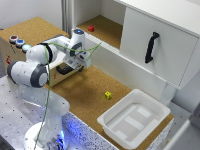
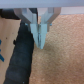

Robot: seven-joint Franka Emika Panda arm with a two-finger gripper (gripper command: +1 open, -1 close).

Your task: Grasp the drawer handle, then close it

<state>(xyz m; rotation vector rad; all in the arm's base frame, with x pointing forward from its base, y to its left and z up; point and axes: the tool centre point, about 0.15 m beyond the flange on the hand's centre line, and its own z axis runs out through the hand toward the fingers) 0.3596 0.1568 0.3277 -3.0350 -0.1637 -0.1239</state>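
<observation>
The cork-topped wooden box [image 1: 17, 52] with coloured buttons [image 1: 20, 43] stands at the exterior view's left. Its light-tan drawer [image 1: 64, 74] sticks out of the box front, mostly hidden by my arm. My gripper [image 1: 78, 64] hangs right in front of the drawer. In the wrist view the black handle [image 2: 20, 56] lies as a dark bar just beside my gripper [image 2: 41, 41]. The fingers [image 2: 36, 31] are pressed together with nothing between them, and their tips are over the cork [image 2: 62, 55], next to the handle and not around it.
A white cabinet door with a black handle [image 1: 151, 47] is at the exterior view's right. A white plastic tub [image 1: 134, 117] sits on the cork table's near right. A yellow cube [image 1: 108, 95] lies on the cork and a red cube [image 1: 91, 28] at the back.
</observation>
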